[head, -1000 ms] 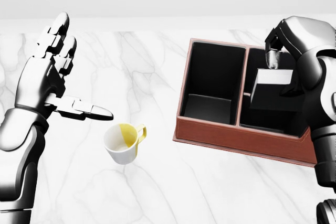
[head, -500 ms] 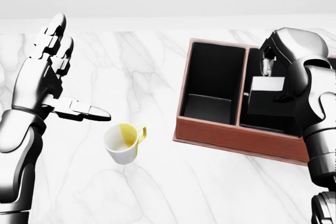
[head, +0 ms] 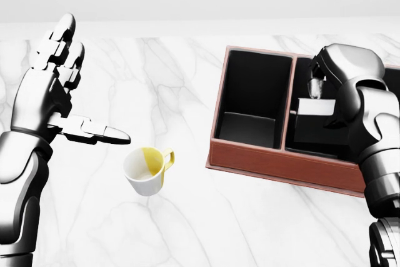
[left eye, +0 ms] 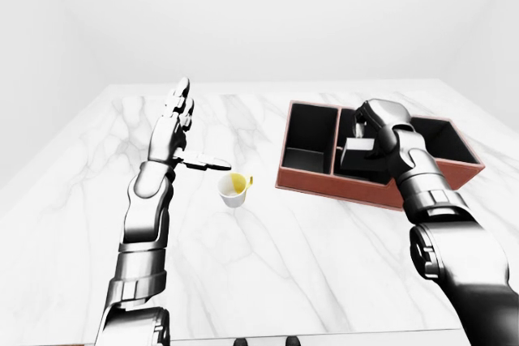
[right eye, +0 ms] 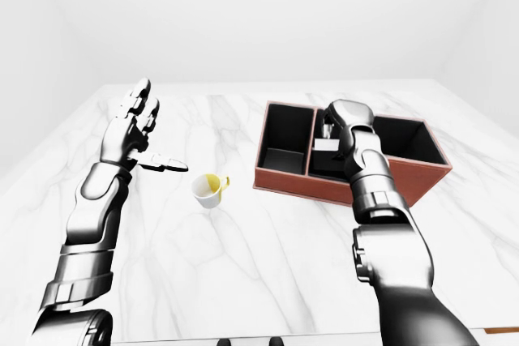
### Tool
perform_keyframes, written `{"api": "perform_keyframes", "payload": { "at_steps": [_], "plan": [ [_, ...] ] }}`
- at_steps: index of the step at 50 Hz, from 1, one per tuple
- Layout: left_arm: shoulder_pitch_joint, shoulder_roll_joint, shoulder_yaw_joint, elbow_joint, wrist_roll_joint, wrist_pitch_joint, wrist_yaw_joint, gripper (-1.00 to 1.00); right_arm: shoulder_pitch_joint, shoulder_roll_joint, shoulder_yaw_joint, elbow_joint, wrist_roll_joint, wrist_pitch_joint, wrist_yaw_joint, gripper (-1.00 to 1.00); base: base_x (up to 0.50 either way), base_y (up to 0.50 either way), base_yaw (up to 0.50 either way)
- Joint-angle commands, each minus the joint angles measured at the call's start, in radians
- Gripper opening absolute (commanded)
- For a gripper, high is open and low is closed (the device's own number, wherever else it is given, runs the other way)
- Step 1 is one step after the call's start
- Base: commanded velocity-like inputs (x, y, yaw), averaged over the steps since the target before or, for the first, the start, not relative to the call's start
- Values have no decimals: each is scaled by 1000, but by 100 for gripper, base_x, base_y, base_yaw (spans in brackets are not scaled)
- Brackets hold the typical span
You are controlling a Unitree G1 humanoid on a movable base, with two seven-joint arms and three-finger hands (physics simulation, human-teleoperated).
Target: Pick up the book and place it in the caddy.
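Under the right hand (head: 325, 85), the book (head: 312, 123) sits tilted inside the middle compartment of the caddy (head: 275, 164), its pale edge turned up toward the fingers. That hand curls over the book's top edge from above, fingers bent down into the compartment; whether they actually grip the book or merely rest against it cannot be told from these views. To the hand's left is the caddy's dark left compartment, and the eye views show a third compartment to its right. Well away to the left, the left hand (head: 53, 85) hovers over the marble table (head: 187, 217), spread wide with fingers pointing up and thumb jutting sideways, holding nothing. Just below and right of that thumb, a white mug (head: 147, 170) with a yellow interior stands on the table.
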Motion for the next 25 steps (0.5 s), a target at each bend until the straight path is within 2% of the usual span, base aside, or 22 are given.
{"api": "perform_keyframes", "payload": {
  "at_steps": [1, 25],
  "plan": [
    [2, 0, 1, 3, 3, 0, 3, 100, -41, -8, 8, 87, -3, -20, -80, -100, 0, 0, 0],
    [21, 2, 6, -16, 3, 0, 0, 100, -71, -5, 25, 216, 16, -9, -169, -100, 0, 0, 0]
  ]
}}
